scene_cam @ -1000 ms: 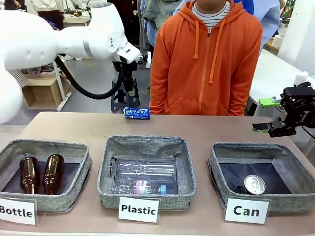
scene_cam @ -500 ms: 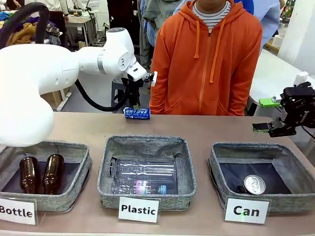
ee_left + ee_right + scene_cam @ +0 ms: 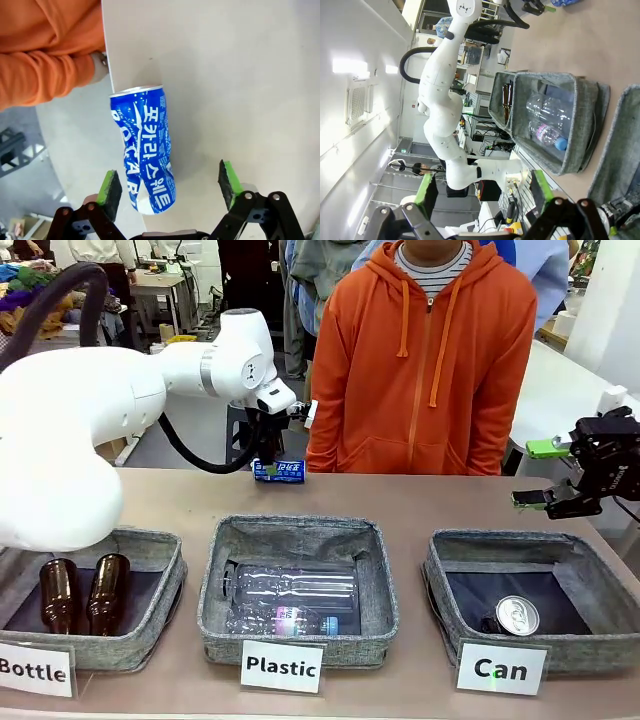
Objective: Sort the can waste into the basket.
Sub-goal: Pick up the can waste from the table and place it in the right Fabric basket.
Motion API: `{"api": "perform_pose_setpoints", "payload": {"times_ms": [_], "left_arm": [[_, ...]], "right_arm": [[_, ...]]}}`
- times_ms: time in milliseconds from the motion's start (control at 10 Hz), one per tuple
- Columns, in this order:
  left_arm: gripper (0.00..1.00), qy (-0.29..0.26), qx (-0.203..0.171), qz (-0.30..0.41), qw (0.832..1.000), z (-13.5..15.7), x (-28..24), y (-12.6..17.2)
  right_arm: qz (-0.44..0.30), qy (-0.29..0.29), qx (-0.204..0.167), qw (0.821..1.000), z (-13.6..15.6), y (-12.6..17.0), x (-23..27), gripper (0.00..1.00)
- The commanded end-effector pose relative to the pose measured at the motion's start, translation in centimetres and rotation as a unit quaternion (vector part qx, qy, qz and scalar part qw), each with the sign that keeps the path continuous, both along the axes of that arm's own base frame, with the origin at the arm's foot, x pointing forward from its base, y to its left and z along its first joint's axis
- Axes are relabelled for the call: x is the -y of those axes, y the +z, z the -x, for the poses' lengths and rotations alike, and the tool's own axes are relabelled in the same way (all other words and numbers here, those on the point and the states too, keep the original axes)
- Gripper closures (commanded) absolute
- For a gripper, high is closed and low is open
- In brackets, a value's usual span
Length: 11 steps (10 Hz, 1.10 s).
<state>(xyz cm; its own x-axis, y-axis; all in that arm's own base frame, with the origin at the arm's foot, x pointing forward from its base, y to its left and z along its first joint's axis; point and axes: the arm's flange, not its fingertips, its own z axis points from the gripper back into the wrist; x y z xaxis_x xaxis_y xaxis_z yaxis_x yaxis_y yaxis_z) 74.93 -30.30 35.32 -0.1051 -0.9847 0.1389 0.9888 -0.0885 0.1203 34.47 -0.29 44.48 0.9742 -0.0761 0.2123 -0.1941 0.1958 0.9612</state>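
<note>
Even, bright indoor light falling from overhead; table (image 3: 420, 502) showing soft, faint shadows only. Front view staying sharp throughout, no motion blur. Left wrist view crisp on blue can (image 3: 145, 147), soft shadow lying beside it, near pads (image 3: 110, 187) slightly soft. Right wrist view suffering blown-out glare from ceiling lights (image 3: 347, 65) along left side, wide-angle bending showing toward edges, close pads (image 3: 426, 189) going out of focus

Beige table (image 3: 420, 505) — three baskets, blue can (image 3: 279, 471).
</note>
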Motion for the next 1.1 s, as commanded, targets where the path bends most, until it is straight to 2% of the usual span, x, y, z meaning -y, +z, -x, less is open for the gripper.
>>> {"api": "perform_pose_setpoints", "payload": {"times_ms": [0,200,500,600,700,800,900,1000], "left_arm": [[0.0,-0.011,-0.002,-0.007,1.0,-3.6,1.6,0.0],[0.0,-0.018,0.008,-0.006,1.0,-4.0,2.2,-0.9],[0.0,-0.012,-0.004,-0.015,1.0,-4.4,2.3,-1.7],[0.11,-0.01,-0.004,-0.017,1.0,-4.5,2.3,-1.8],[0.55,-0.008,-0.002,-0.023,1.0,-4.5,2.2,-1.9],[0.69,-0.005,0.003,-0.029,1.0,-4.4,2.2,-2.2],[1.0,-0.005,0.004,-0.031,0.999,-4.4,2.3,-2.4],[1.0,-0.004,0.004,-0.032,0.999,-4.4,2.3,-2.4]], "right_arm": [[-0.009,-0.002,-0.003,1.0,0.0,0.4,-0.3,0.0],[-0.009,-0.002,-0.003,1.0,0.0,0.4,-0.3,0.0],[-0.009,-0.002,-0.003,1.0,0.0,0.4,-0.3,0.0],[-0.009,-0.002,-0.003,1.0,0.0,0.4,-0.3,0.0],[-0.009,-0.002,-0.003,1.0,0.0,0.4,-0.3,0.0],[-0.009,-0.002,-0.003,1.0,0.0,0.4,-0.3,0.0],[-0.009,-0.002,-0.003,1.0,0.0,0.4,-0.3,0.0],[-0.009,-0.002,-0.003,1.0,0.0,0.4,-0.3,0.0]]}}
